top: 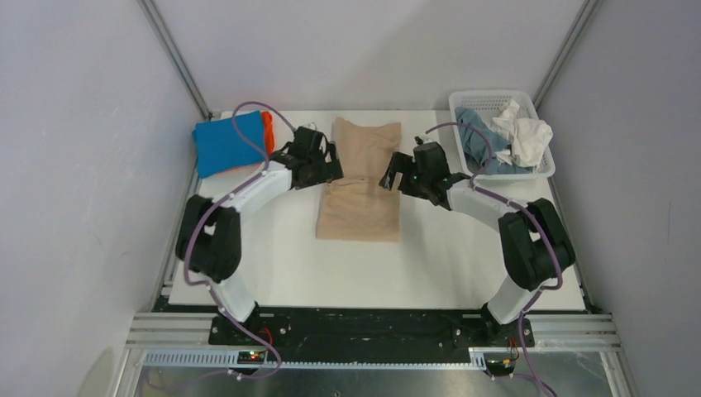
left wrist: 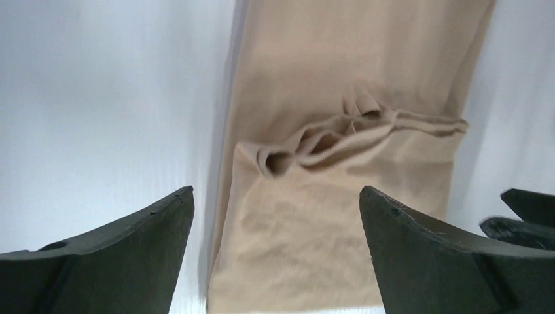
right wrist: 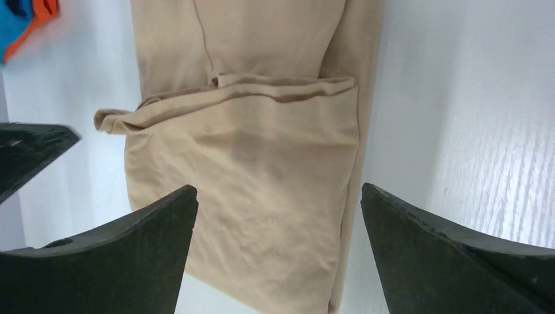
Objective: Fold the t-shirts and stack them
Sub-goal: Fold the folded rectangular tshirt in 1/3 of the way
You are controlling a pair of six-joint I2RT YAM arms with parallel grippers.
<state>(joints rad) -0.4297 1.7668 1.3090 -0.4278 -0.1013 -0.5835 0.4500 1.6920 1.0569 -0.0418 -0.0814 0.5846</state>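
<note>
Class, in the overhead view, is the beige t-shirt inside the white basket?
No, the beige t-shirt lies on the table, apart from the basket at the far right.

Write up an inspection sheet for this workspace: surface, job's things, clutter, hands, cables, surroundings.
Surface: white table, flat, no stains seen.
Job's things: beige t-shirt mid-table, partly folded; blue t-shirt folded on top of orange t-shirt, far left; white t-shirt and grey-blue t-shirt crumpled in the mesh basket, far right.
Clutter: nothing seen.
Hands: left hand and right hand open, over the beige t-shirt, holding nothing.
Cables: purple cables loop along both arms; the left one crosses over the blue t-shirt in the top view.
Surroundings: grey walls, aluminium frame.
</note>
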